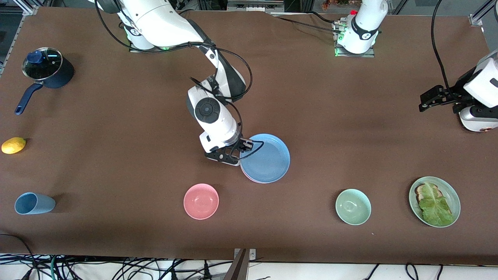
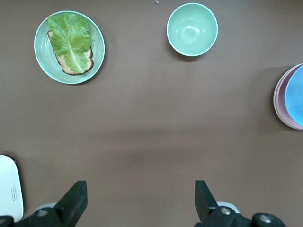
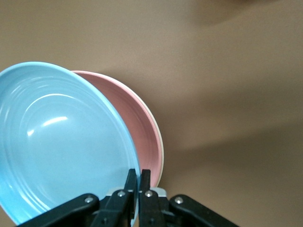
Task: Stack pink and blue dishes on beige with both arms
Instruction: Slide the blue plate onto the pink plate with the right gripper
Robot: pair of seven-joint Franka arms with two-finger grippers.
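My right gripper (image 1: 244, 147) (image 3: 138, 173) is shut on the rim of the blue plate (image 1: 267, 157) (image 3: 57, 142) in the middle of the table. The blue plate sits tilted over the pink plate (image 3: 142, 127) (image 2: 281, 101), of which only an edge (image 1: 252, 179) shows below it in the front view. Under the pink plate, a thin cream rim of the beige plate (image 3: 162, 151) peeks out. My left gripper (image 1: 425, 103) (image 2: 140, 185) waits open above bare table at the left arm's end, holding nothing.
Near the front edge stand a blue cup (image 1: 34, 203), a pink bowl (image 1: 201, 201), a green bowl (image 1: 353, 207) (image 2: 192, 29) and a green plate with lettuce (image 1: 434, 201) (image 2: 69, 46). A lemon (image 1: 13, 145) and a lidded pot (image 1: 46, 70) sit at the right arm's end.
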